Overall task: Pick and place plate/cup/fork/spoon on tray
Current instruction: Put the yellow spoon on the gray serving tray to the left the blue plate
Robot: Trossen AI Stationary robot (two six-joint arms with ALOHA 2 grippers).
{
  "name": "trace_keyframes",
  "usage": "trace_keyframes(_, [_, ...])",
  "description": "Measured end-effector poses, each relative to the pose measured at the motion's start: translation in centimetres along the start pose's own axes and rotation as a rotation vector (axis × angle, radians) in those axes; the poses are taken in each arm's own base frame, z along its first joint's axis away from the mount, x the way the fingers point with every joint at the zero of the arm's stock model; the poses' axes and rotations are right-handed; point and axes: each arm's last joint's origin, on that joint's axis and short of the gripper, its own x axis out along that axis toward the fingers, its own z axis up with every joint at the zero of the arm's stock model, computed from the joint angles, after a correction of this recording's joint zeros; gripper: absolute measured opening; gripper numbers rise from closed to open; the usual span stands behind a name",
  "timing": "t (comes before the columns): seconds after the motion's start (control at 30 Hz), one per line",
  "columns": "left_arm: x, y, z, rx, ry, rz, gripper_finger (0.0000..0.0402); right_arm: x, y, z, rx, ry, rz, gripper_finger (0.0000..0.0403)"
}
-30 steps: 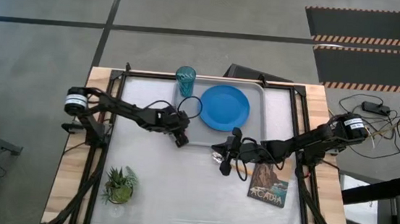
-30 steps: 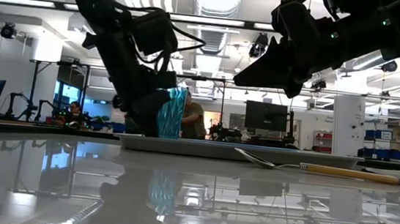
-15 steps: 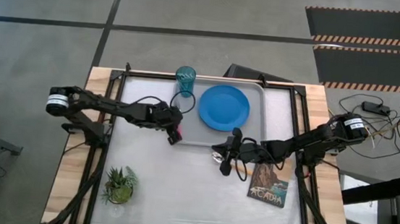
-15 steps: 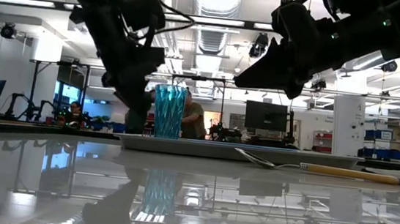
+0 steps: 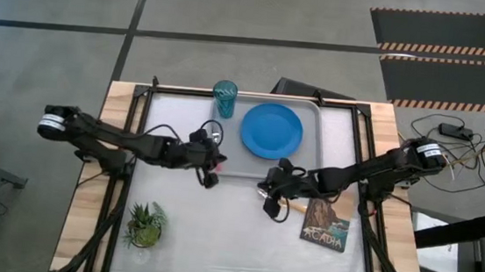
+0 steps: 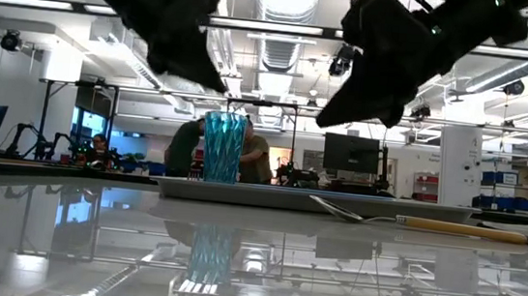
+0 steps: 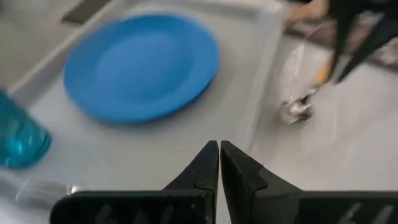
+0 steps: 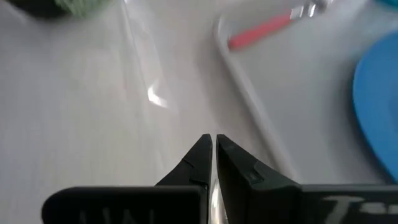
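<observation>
One plate (image 5: 271,131), one cup (image 5: 224,97) and one fork (image 8: 264,28) are sitting on the single tray (image 5: 313,112), the cup standing upright at the tray's far left corner beside the plate, while one spoon (image 6: 410,220) is lying on the table just off the tray's near edge. Two arms are working: the left gripper (image 5: 210,169) is hovering by the tray's near left corner with fingers pressed together, and the right gripper (image 5: 271,198) is hanging over the spoon with fingers likewise together, holding nothing.
</observation>
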Motion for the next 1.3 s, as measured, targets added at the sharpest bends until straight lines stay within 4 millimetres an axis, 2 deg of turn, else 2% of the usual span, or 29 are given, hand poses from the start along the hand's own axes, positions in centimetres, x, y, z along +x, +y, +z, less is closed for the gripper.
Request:
trace_keyframes(0.1, [-0.9,-0.8,0.6,0.044,-0.065,-0.043,0.0000,-0.3,0.4,0.3,-0.007,0.134,-0.009,0.0013])
trace_keyframes(0.3, [-2.6,-1.6,1.1,0.123,-0.134,-0.081,0.0000,-1.6,1.3,-0.4,-0.004,0.376,-0.018,0.0013])
trace_keyframes(0.57, [-3.8,-1.2,1.1,0.138,-0.172,-0.050,0.0000,-2.2,1.8,-2.3,-0.069,0.467,-0.036,0.0020])
trace_keyframes(0.67, [-4.3,-0.8,0.7,0.133,-0.180,-0.049,0.0000,-2.0,1.7,-2.7,-0.077,0.476,-0.051,0.0049])
trace_keyframes(0.93, [-5.6,0.2,-0.2,0.106,-0.216,-0.040,0.0000,-0.5,1.5,-4.7,-0.192,0.526,-0.112,0.0167])
trace_keyframes(1.07, [-6.1,0.7,-1.0,0.097,-0.231,-0.041,0.0000,0.6,1.5,-5.9,-0.202,0.565,-0.162,0.0197])
trace_keyframes(1.17, [-6.5,0.9,-1.0,0.080,-0.263,-0.046,0.0000,1.2,1.5,-6.3,-0.202,0.567,-0.173,0.0195])
trace_keyframes(1.3, [-7.0,1.2,-1.2,0.066,-0.293,-0.049,0.0000,1.6,1.6,-6.5,-0.203,0.573,-0.174,0.0158])
